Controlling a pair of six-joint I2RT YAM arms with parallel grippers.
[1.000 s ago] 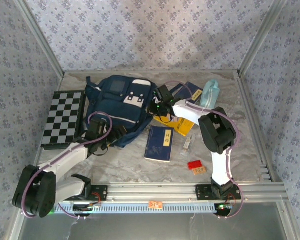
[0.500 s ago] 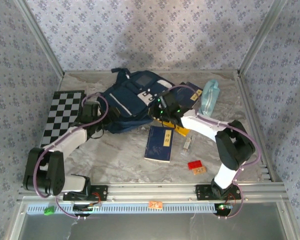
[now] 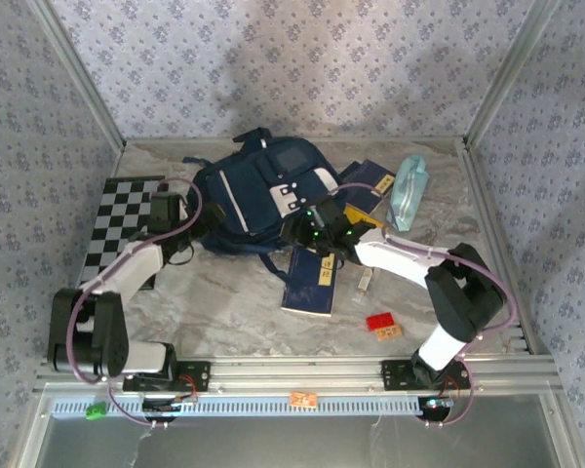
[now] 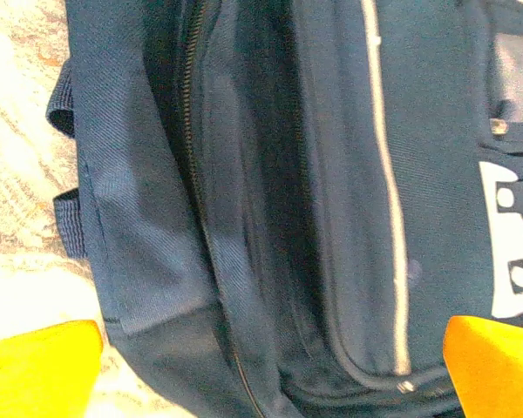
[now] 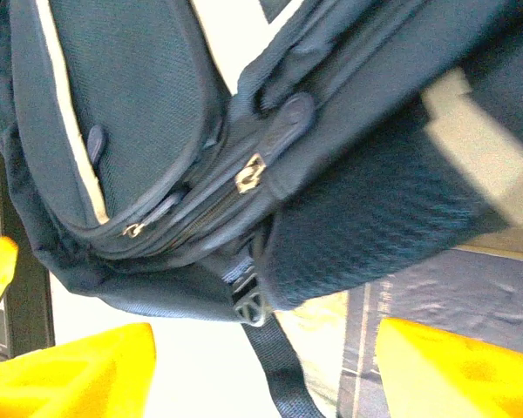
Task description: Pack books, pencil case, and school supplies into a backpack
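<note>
Near edge: aluminium rail (image 3: 302, 371) across the front. The bare marbled table (image 3: 224, 307) between the two arm bases is the widest free patch. A small red block (image 3: 378, 320) lies near-right, clear of the books.

Mid-table: navy book (image 3: 310, 281) lying flat, yellow label up. Its left edge meets a dark strap (image 3: 273, 259) of the backpack (image 3: 263, 195); whether it is touching or tucked under, cannot tell. The clear oblong supply item (image 3: 365, 281) sits just right of that book, apart from it.

Pack itself: navy fabric, white patches, thin white stripe, lying front-up at centre-far with its top handle toward the far wall. Left wrist view: a dark slot runs beside the zip teeth; how far it is unzipped, cannot tell. Right wrist view: brass-coloured zip pulls, mesh side panel, strap buckle.

At the pack's left side, the left gripper (image 4: 266, 383) has its jaws spread wide, with nothing clamped. At the near-right side, the right gripper (image 5: 261, 370) is also wide apart, and the strap hangs between its yellow fingers (image 5: 78, 374) unpinched.

Right of the pack: yellow book (image 3: 359, 214) and second navy book (image 3: 372, 180), overlapping. The pale teal pencil case (image 3: 408, 190) is far-right, near the right rail.

Far-left: checkered board (image 3: 117, 229) by the left wall. The left arm fills the narrow gap between the board and the pack.
</note>
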